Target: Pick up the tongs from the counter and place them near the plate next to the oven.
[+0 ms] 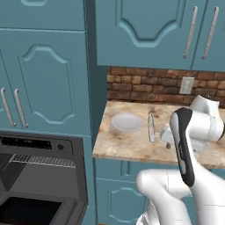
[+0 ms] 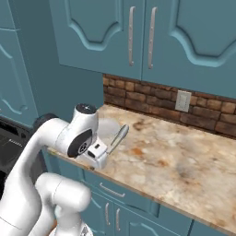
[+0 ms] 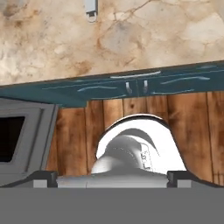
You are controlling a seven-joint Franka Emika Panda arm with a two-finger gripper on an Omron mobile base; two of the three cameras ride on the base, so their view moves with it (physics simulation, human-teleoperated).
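My gripper (image 1: 167, 137) hangs empty over the counter (image 1: 132, 149), spread unclear; tongs (image 1: 151, 127) lie just beside the plate (image 1: 127, 122).

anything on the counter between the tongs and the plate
Nothing visible. The tongs already lie just right of the plate, with only bare counter between them. The oven is to the left, past the cabinet.

Pale plate (image 1: 127, 122) on marbled counter (image 1: 132, 147), tongs (image 1: 151, 127) just beside it, oven (image 1: 37, 176) lower left.
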